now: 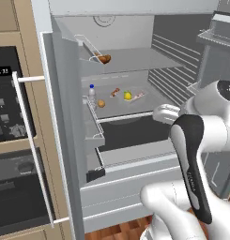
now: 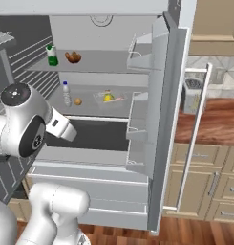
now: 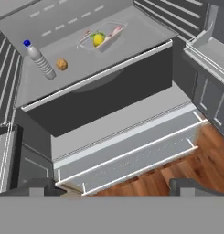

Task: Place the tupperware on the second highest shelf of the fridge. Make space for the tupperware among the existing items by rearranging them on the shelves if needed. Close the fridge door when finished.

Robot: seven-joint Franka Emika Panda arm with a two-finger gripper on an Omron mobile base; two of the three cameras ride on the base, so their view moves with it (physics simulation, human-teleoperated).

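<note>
The fridge (image 2: 109,28) stands with both doors swung open. The tupperware (image 3: 100,36) (image 1: 130,95) (image 2: 109,98), a shallow translucent tub with a lemon and red pieces, rests on the second shelf down (image 3: 136,39) (image 2: 90,113). On the same shelf, to its left, stand a white bottle (image 3: 40,59) (image 1: 91,92) and a small yellow-orange item (image 3: 62,64) (image 2: 78,101). The top shelf carries a green bottle (image 2: 52,56) and an orange-brown piece (image 2: 73,57) (image 1: 104,58). My gripper (image 3: 113,189) is open and empty, out in front of the fridge and apart from the tub.
The left door (image 1: 65,122) with its bins stands beside the black oven (image 1: 8,93). The right door (image 2: 161,119) with bins juts toward me; a silver toaster (image 2: 192,95) is behind it. A dark drawer front (image 3: 99,96) and grey drawers lie below the shelf, above wooden floor (image 3: 177,169).
</note>
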